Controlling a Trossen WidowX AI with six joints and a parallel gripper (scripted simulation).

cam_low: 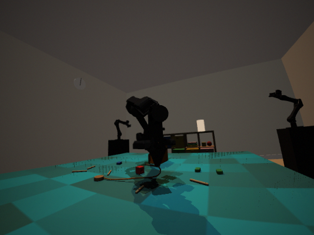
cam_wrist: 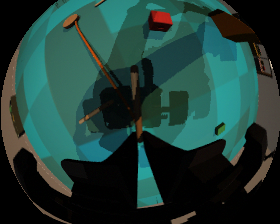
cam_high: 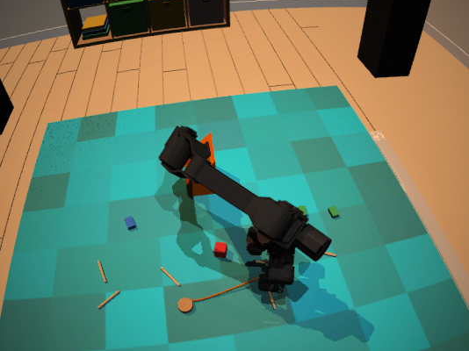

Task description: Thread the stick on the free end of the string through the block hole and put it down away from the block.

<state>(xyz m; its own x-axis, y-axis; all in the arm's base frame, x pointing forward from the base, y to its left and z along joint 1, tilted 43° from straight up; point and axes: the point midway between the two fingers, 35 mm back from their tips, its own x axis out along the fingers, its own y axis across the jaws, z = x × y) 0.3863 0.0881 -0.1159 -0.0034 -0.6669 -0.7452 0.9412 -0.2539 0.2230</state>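
Note:
My gripper (cam_wrist: pixel 139 135) (cam_low: pixel 157 165) is shut on the string's wooden stick (cam_wrist: pixel 135 82) (cam_high: pixel 261 261) near one end. The stick points away from the fingertips, roughly level and above the table. The orange string (cam_wrist: pixel 95 55) (cam_high: pixel 228 290) (cam_low: pixel 126 178) runs from the round wooden button (cam_high: pixel 184 304) (cam_low: pixel 99 178) (cam_wrist: pixel 71 20) and rises to the held stick. The orange-brown block (cam_high: pixel 202 189) (cam_low: pixel 153 158) (cam_wrist: pixel 231 25) stands behind the gripper, partly hidden by the arm in the top and exterior views. Its hole cannot be made out, and the string is outside it.
A red cube (cam_high: pixel 220 249) (cam_low: pixel 139 169) (cam_wrist: pixel 160 21) lies between button and block. A loose stick (cam_high: pixel 272 300) (cam_low: pixel 139 188) (cam_wrist: pixel 92 114) lies near the gripper, another (cam_low: pixel 199 181) to the right, several at left. A blue piece (cam_high: pixel 130 222) and two green pieces (cam_high: pixel 334 211) (cam_high: pixel 303 210) lie farther out.

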